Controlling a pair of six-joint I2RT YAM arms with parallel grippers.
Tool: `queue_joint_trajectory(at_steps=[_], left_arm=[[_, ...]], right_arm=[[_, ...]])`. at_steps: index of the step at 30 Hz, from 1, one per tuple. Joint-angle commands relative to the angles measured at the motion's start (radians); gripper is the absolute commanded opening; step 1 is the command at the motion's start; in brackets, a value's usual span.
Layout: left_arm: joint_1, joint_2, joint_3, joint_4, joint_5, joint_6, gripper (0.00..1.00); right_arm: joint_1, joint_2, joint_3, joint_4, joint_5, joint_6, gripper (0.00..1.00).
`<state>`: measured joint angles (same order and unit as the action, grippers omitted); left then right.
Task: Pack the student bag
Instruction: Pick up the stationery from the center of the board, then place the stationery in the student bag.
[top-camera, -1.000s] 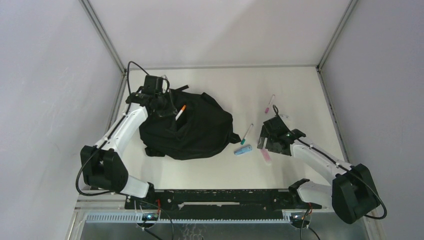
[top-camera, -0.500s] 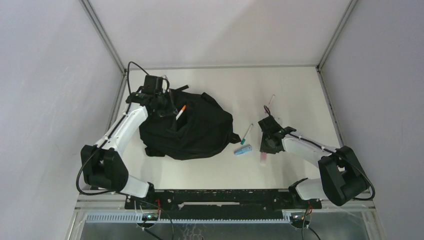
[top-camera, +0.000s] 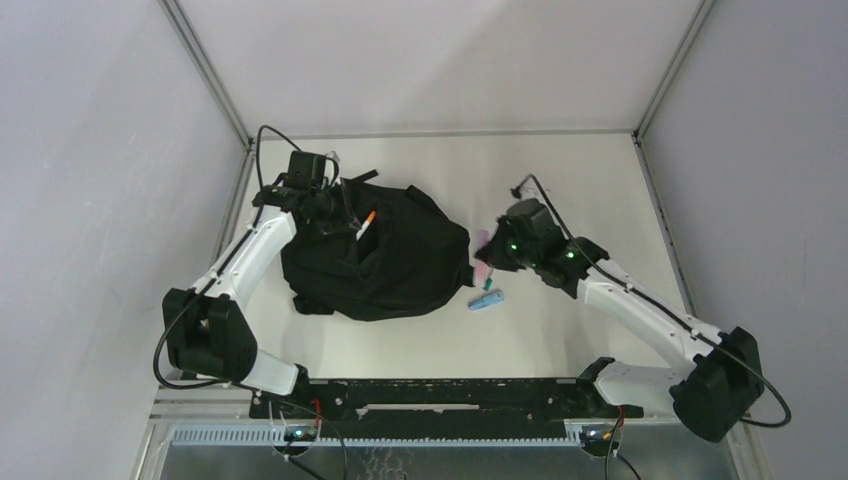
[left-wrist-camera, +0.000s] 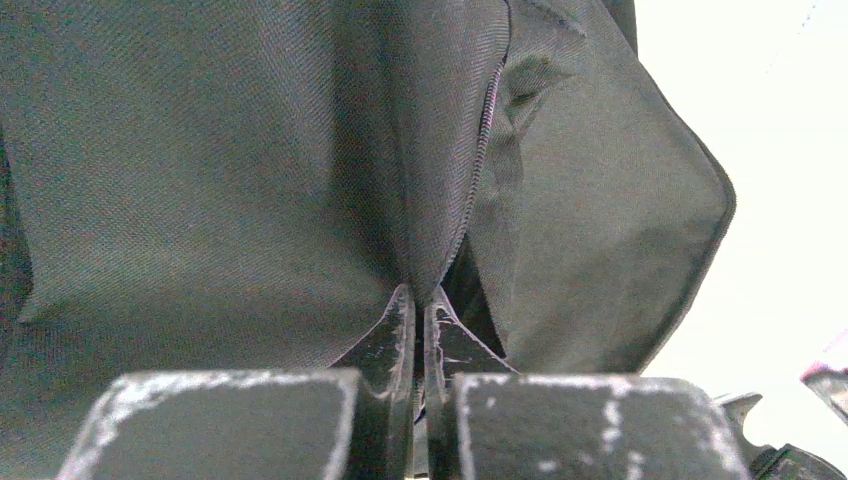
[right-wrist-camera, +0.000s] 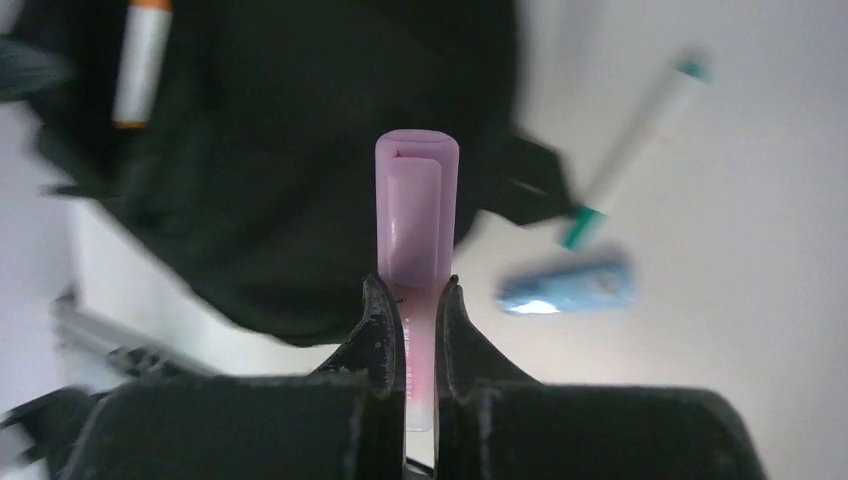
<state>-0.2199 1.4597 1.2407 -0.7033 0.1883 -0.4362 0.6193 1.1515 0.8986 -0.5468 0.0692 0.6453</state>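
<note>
One student bag (top-camera: 400, 265) lies on the one table (top-camera: 560, 170). Pens in view come to three: one pink pen (right-wrist-camera: 417, 210) (pinched in the right gripper (right-wrist-camera: 417, 290)), one white pen with an orange cap (top-camera: 366, 222) poking out of the bag, and one white pen with green ends (right-wrist-camera: 632, 150) on the table. Near that last pen is one short light-blue item (top-camera: 486, 299) (too blurred to name its kind). The arms number two, one left arm (top-camera: 250, 255) and one right arm (top-camera: 630, 305), each with one gripper, so there are two grippers; the left gripper (left-wrist-camera: 419, 300) pinches a fold of the bag.
</note>
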Motion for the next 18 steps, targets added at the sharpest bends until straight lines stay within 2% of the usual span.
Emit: queue_joint_trajectory(at_steps=[1,3,9,14,18], left_arm=[[0.001,-0.019,-0.015,0.038,0.068,0.002,0.00],[0.002,-0.025,-0.022,0.043,0.077,0.007,0.00],[0.001,-0.023,-0.001,0.002,0.133,0.045,0.00],[0.002,-0.046,0.006,-0.026,0.116,0.064,0.00],[0.003,-0.066,0.002,-0.028,0.097,0.065,0.00]], right_arm=[[0.099,0.126,0.154,0.197,-0.112,0.083,0.00],[0.115,0.248,0.239,0.272,-0.172,0.112,0.00],[0.131,0.519,0.453,0.443,-0.226,0.224,0.00],[0.140,0.757,0.650,0.447,-0.246,0.296,0.00],[0.169,0.888,0.778,0.427,-0.255,0.359,0.00]])
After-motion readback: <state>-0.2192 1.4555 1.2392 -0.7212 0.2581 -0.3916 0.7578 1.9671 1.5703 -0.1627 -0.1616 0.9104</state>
